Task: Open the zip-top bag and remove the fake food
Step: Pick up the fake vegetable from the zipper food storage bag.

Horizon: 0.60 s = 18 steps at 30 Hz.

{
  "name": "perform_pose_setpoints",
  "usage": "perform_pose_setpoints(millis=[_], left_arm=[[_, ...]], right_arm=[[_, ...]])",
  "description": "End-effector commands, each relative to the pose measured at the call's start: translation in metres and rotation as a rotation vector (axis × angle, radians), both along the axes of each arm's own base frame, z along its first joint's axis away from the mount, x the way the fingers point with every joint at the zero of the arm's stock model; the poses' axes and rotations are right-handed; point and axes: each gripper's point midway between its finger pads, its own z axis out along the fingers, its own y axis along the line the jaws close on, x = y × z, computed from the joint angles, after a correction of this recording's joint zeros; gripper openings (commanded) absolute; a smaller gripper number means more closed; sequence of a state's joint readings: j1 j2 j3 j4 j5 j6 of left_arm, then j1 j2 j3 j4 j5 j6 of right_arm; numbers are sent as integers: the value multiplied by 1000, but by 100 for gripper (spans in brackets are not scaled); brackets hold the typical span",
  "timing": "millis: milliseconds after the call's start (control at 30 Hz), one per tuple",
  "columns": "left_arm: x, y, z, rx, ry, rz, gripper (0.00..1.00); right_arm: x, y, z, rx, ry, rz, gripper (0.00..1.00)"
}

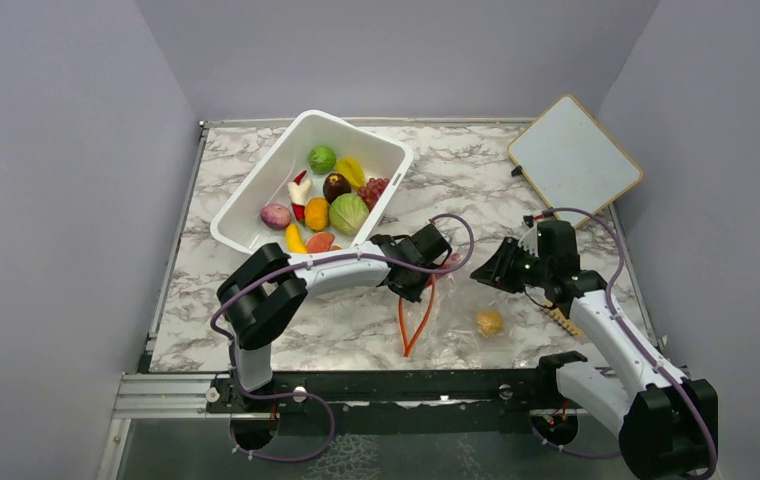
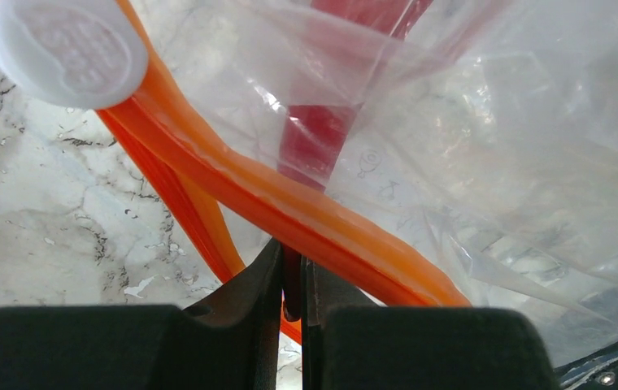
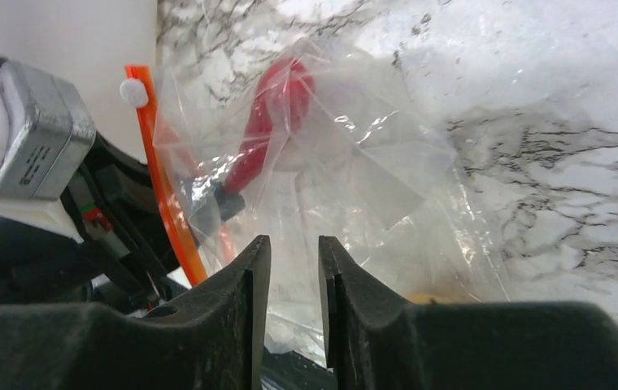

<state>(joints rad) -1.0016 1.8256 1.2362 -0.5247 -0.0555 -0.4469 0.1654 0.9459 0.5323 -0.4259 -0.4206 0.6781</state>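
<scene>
zip-top bag [image 2: 485, 146]: clear glossy crinkled plastic; table [image 1: 356, 330]: smooth marble-look; tub [image 1: 256, 195]: smooth white plastic.

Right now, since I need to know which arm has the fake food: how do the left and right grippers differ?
The left gripper is shut on the red fake food in the zip-top bag; the right gripper has its jaws apart, with nothing visibly clamped. The left sits at the bag's mouth, the right by its clear film. Both are close to the bag.
</scene>
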Motion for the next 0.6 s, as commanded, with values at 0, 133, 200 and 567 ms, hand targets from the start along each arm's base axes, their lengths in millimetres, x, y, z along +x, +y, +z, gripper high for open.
perform_pose_setpoints(millis=[0,133,200,567], left_arm=[[6,-3,20,-27,-41,-25,0],[5,-4,25,-40,-47,-27,0],[6,-5,28,-50,-50,-26,0],[2,-11,36,-86,-33,-34,0]], right_arm=[[-8,23,16,96,-42,158,31],[-12,36,26,168,-71,242,38],[-13,38,28,174,-80,263,40],[-20,48,19,188,-52,341,56]])
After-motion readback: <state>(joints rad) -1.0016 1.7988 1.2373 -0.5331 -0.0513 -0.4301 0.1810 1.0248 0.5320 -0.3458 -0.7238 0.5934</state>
